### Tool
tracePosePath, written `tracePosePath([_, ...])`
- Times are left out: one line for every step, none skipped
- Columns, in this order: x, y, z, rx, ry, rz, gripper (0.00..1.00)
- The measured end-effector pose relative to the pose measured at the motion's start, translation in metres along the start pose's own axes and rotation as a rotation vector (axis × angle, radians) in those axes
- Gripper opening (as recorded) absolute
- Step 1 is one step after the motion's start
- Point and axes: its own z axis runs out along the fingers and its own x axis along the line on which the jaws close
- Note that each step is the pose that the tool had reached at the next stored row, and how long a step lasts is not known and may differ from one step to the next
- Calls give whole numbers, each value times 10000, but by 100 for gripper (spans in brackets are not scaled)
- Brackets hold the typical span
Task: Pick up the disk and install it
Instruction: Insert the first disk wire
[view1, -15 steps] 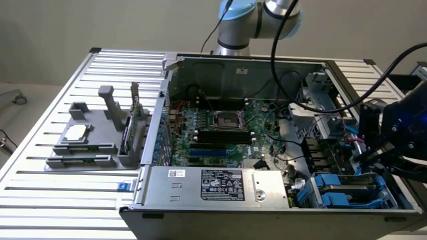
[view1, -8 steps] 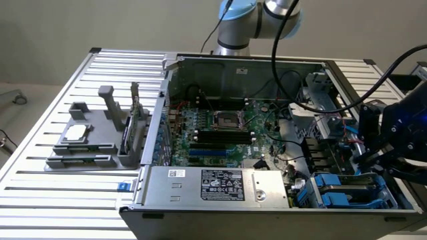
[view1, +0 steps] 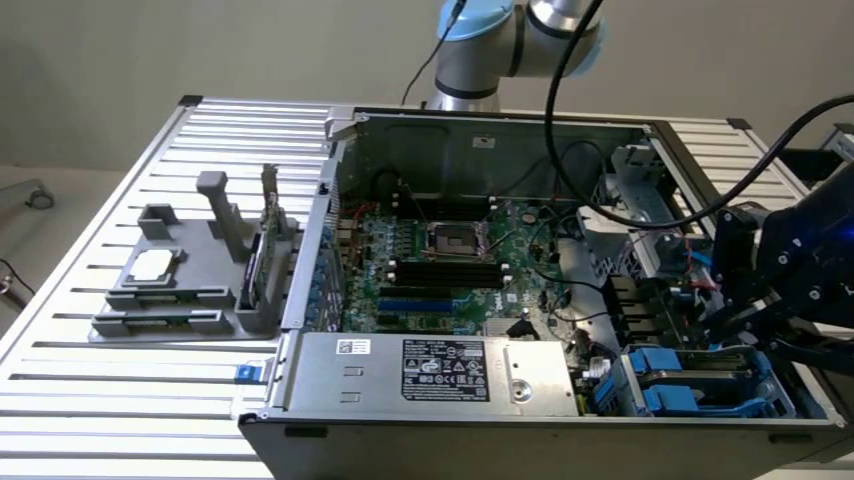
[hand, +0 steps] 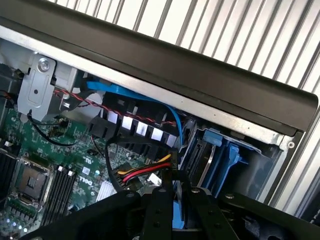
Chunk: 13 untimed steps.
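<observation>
In the wrist view my gripper (hand: 173, 182) has its black fingers (hand: 157, 210) closed on a thin blue edge, which I take for the disk (hand: 176, 206) in its blue carrier, seen end-on. It hangs above the drive bay (hand: 220, 155), where other blue carriers stand side by side. In the exterior view the gripper (view1: 731, 290) hovers over the right side of the open computer case (view1: 534, 425), just above the bay with blue carriers (view1: 687, 385) in its front right corner. Most of the disk is hidden by the fingers.
Inside the case are a green motherboard (view1: 441, 260), a silver box with a white sticker (view1: 441, 372) and red, yellow and black cables (hand: 142, 172). A grey fixture (view1: 187, 285) with a small silver chip (view1: 150, 265) sits on the slatted table (view1: 120, 400) at the exterior view's left.
</observation>
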Motion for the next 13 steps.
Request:
tracePosePath([0,0,-1,3,-20,100,16])
tracePosePath([0,1,-1,-4,-43,202,16])
tracePosePath([-1,2,0,-15,-62,311,16])
tracePosePath([0,2,0,-24,-87,418,16])
tracePosePath([0,2,0,-34,-117,535,16])
tracePosePath([0,2,0,-37,-154,632,16])
tracePosePath([-1,1,1,-35,-203,720,16])
tracePosePath([-1,2,1,-30,-257,802,16])
tracePosePath([-1,2,2,-26,-311,886,16])
tracePosePath([-1,2,2,-22,-364,968,16])
tracePosePath([-1,1,4,-17,-418,1048,16])
tracePosePath([-1,1,4,-11,-478,1128,16])
tracePosePath([-1,2,5,-5,-535,1207,16])
